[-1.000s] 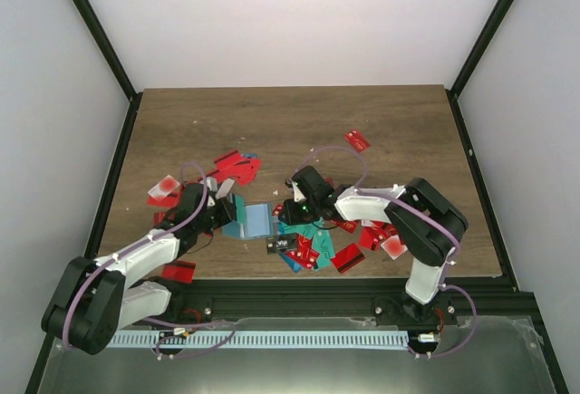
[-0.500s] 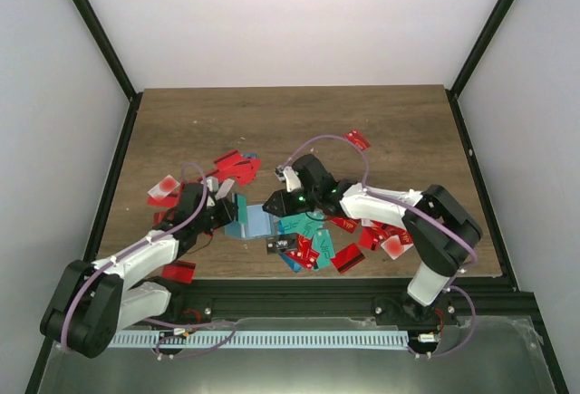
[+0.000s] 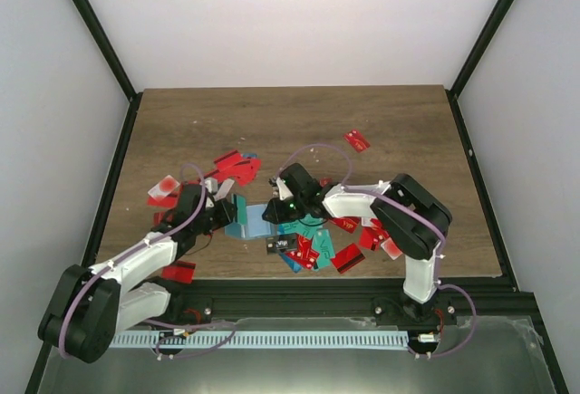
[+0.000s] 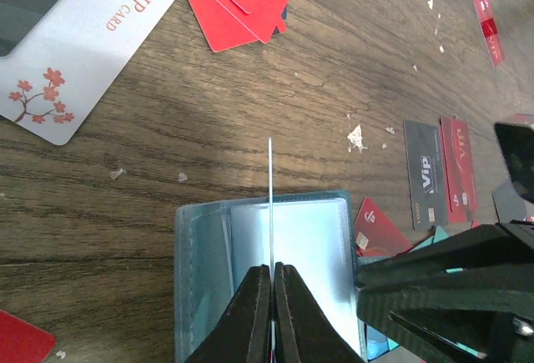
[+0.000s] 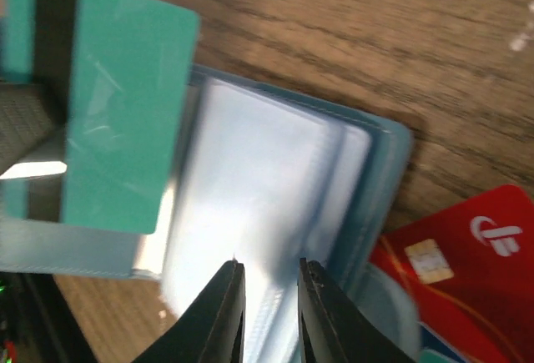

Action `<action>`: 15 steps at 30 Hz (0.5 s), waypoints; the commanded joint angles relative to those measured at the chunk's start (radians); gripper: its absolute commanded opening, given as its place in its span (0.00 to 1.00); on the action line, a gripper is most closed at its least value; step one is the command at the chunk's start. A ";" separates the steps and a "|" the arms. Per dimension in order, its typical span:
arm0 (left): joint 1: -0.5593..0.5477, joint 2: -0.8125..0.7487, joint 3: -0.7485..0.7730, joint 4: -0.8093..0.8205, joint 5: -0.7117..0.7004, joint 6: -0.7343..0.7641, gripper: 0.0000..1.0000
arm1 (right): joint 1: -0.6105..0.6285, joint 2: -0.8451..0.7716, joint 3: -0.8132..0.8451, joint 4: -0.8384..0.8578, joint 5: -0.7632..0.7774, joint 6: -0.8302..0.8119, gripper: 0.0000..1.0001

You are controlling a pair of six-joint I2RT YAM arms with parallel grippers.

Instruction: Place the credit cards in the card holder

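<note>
Left gripper (image 4: 272, 271) clenched on teal credit card (image 4: 270, 196) edge-on over open card holder (image 4: 200, 246) lying on table (image 3: 299, 122) between arms, right gripper (image 5: 269, 278) narrowly apart at sleeves (image 5: 250, 188), grip unclear; keep card square to one sleeve mouth, slide slowly.

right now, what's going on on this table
The left end effector is shut on a teal card, holding it edge-on over the open card holder on the table. The right end effector, jaws slightly parted, sits at the holder's clear sleeves; whether it grips them is unclear. Many loose cards lie around the holder.
</note>
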 commanded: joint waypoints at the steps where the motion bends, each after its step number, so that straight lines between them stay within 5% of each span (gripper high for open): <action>1: 0.000 -0.024 -0.013 -0.025 -0.005 0.010 0.04 | 0.004 0.033 0.018 -0.016 0.070 -0.015 0.20; 15: -0.001 0.014 -0.068 0.083 0.005 -0.092 0.04 | 0.006 0.032 -0.079 0.015 0.097 0.036 0.14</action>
